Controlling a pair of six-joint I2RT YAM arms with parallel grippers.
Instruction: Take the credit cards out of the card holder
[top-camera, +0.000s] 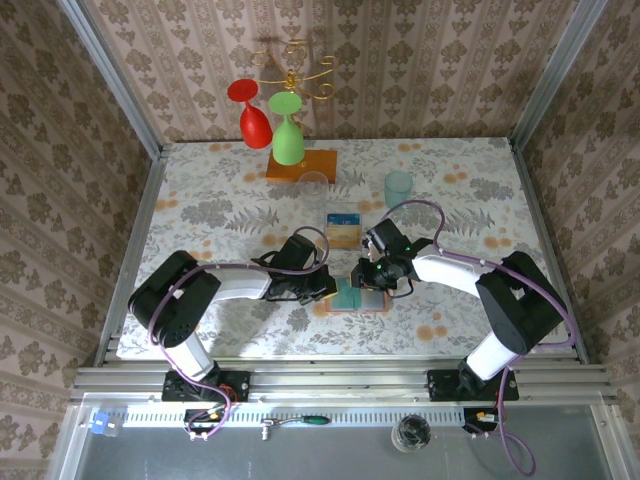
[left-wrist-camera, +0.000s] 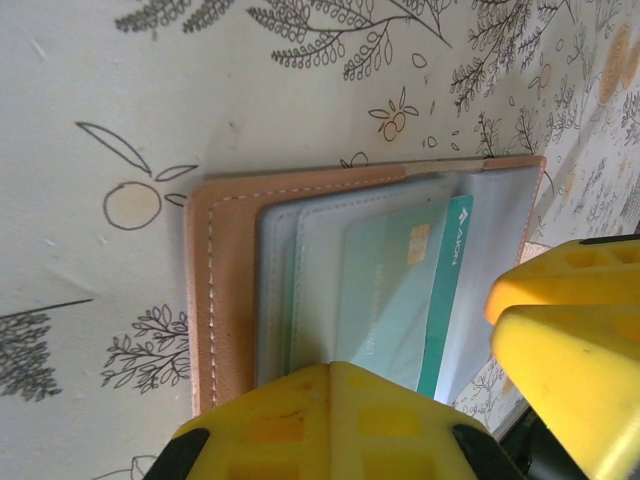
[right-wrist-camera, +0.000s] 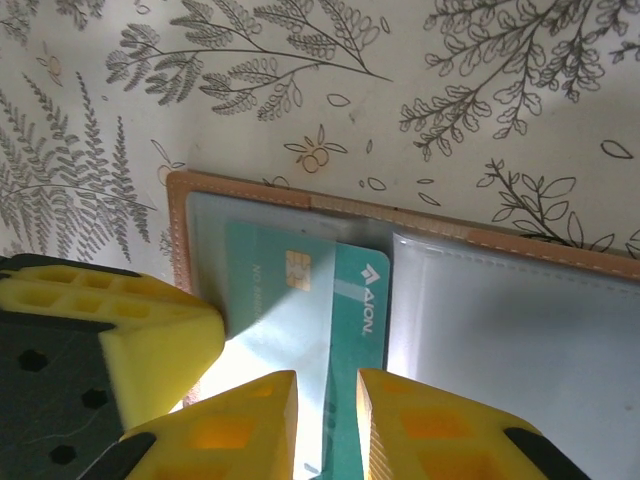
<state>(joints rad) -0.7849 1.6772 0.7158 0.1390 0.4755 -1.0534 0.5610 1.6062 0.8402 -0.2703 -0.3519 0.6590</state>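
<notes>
The card holder lies open on the flowered table, salmon-brown rim around clear pockets. A teal credit card sticks partway out of a left-hand pocket. My left gripper is shut, with its tips pressed down on the holder's left half. My right gripper stands over the card's exposed edge with a narrow gap between its fingers. Through that gap the card shows lying flat. A small stack of tan-orange cards with a blue strip rests on the table behind the holder.
At the back stands a glass rack on an orange wooden base, with a red glass and a green glass hanging from it. A clear glass and a pale teal cup stand nearby.
</notes>
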